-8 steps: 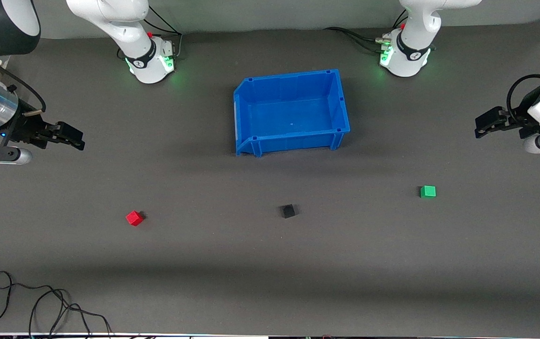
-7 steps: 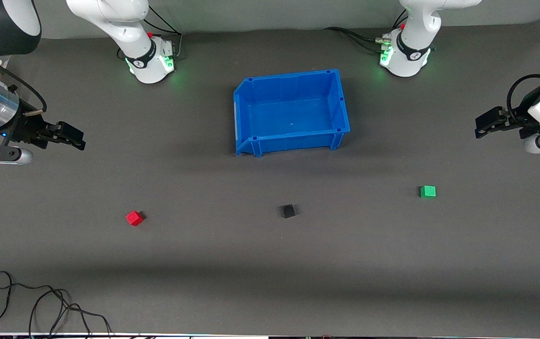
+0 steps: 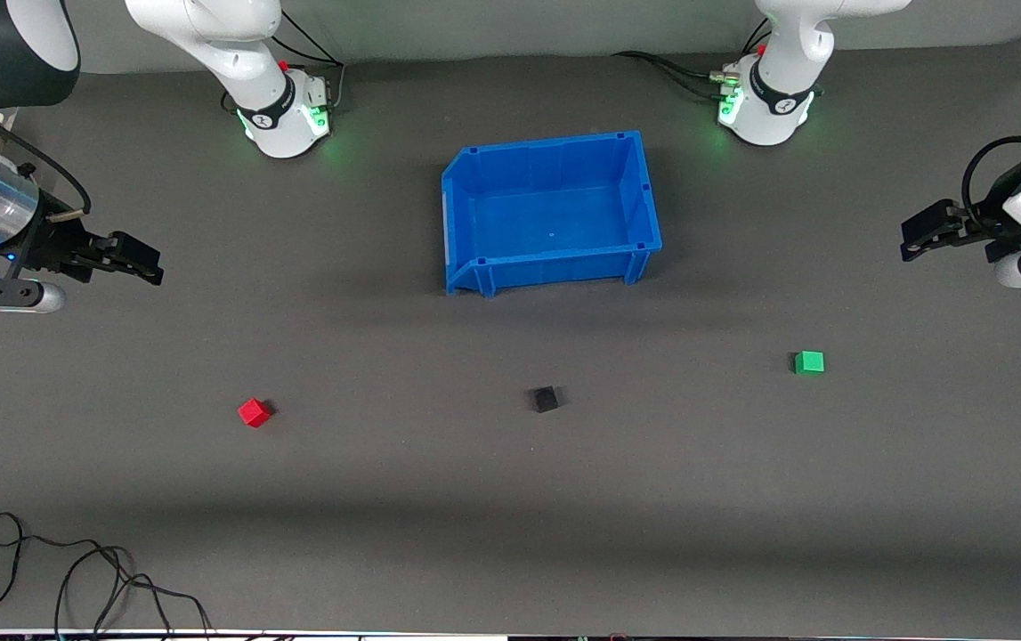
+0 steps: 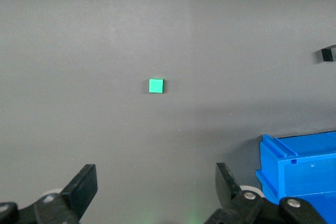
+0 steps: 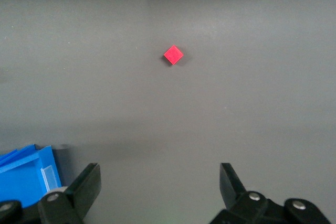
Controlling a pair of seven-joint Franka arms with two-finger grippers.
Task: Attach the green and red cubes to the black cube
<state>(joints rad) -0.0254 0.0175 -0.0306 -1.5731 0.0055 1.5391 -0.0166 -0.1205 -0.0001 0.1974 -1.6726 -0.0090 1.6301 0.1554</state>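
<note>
The black cube [image 3: 545, 399] sits on the grey table, nearer to the front camera than the blue bin [image 3: 635, 191]. The red cube [image 3: 253, 412] lies toward the right arm's end. The green cube [image 3: 809, 362] lies toward the left arm's end. My right gripper [image 3: 150, 264] is open and empty, up over the table at its own end; its wrist view shows the red cube [image 5: 173, 54] well off from its fingers [image 5: 89, 182]. My left gripper [image 3: 911, 240] is open and empty over its end; its wrist view shows the green cube [image 4: 156, 85] and the black cube [image 4: 327, 54].
The blue bin stands empty at the table's middle, between the two arm bases; its corner shows in both wrist views [image 4: 299, 177] [image 5: 26, 174]. A loose black cable [image 3: 74, 570] lies at the table's front edge toward the right arm's end.
Both grippers have shifted very slightly; the cubes and the bin have not moved.
</note>
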